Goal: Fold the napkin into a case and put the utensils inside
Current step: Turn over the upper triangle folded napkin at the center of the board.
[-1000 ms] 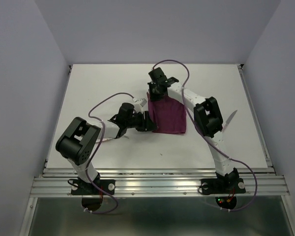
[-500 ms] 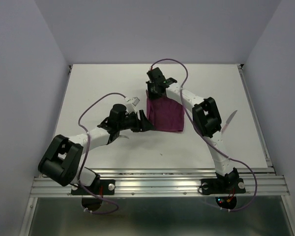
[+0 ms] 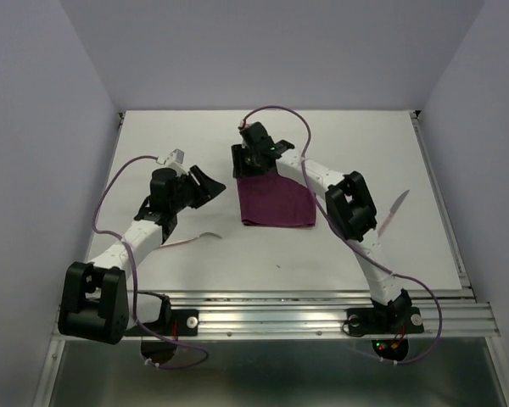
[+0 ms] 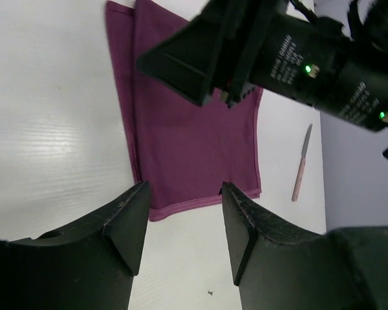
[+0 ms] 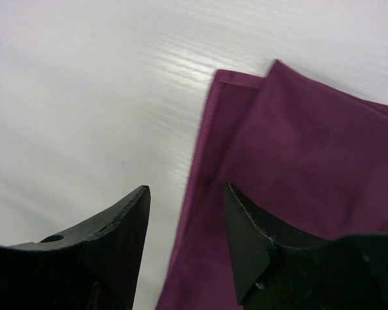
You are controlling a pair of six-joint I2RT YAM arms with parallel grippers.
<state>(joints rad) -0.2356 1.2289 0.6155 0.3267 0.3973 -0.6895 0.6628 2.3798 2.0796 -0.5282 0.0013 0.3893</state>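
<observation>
Napkin (image 3: 276, 202) lies flat on the table (image 3: 365, 144), doubled over, with one layer's edge stepped in along its left side; it is not yet the narrow case the task wants. The right gripper (image 5: 186, 187) hovers over the napkin's far left corner, jaws parted around nothing, likely poised for that hem. The left gripper (image 4: 185, 187) sits left of the napkin, equally open and empty. The knife (image 3: 396, 209) waits well right of the napkin and the second utensil (image 3: 197, 238) to its near left, both outside the cloth.
</observation>
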